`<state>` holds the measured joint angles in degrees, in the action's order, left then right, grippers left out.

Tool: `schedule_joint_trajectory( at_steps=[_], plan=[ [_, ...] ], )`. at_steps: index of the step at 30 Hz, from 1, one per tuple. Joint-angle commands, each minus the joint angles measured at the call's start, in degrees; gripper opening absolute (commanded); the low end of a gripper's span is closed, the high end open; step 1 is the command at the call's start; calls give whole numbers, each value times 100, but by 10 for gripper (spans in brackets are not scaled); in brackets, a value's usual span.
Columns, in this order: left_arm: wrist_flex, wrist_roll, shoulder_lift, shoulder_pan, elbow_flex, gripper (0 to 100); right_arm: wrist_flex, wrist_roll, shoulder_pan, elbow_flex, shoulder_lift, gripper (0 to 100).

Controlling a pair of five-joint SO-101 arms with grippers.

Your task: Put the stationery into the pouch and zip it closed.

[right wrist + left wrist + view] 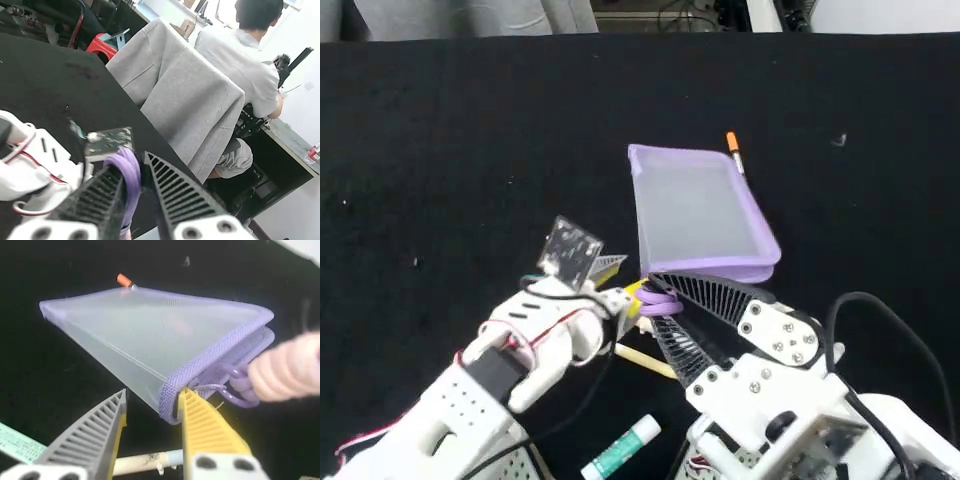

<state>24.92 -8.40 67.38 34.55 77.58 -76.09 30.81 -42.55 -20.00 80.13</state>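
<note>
Black desk (440, 130) carried it all. Pouch (695, 210) sat mid-desk w/ its near edge tipped up, prob. to keep the mouth reachable for loading. There the right fingers (175, 195) clamped the purple loop. The left fingers (205, 430) stood apart, straddling the near corner. Glue stick (620, 450) and pencil (645, 360) lay by the arms, pen (733, 152) just behind the pouch; none looked inside yet.

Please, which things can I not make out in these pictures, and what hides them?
1. Whether the pouch is zipped: in the high view the left claw and right claw cover that end.
2. Orange pen: high view, the pouch hides part of it.
3. Pale ridged shape: left wrist view, blurred, cut by the edge.
</note>
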Motion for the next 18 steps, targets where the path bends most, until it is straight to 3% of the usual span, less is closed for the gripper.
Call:
schedule_joint_trajectory(
  at_steps=[1, 8, 18],
  plan=[
    [-527, -53, -879, -224, -286, 169, 44, 44, -44, 31, -4, 11],
    [-844, -53, -932, -295, -163, 24, 35, 44, -44, 22, -4, 11],
    [-1046, -18, -932, -312, -136, 29, 18, 53, -44, 57, 48, 11]
  ],
)
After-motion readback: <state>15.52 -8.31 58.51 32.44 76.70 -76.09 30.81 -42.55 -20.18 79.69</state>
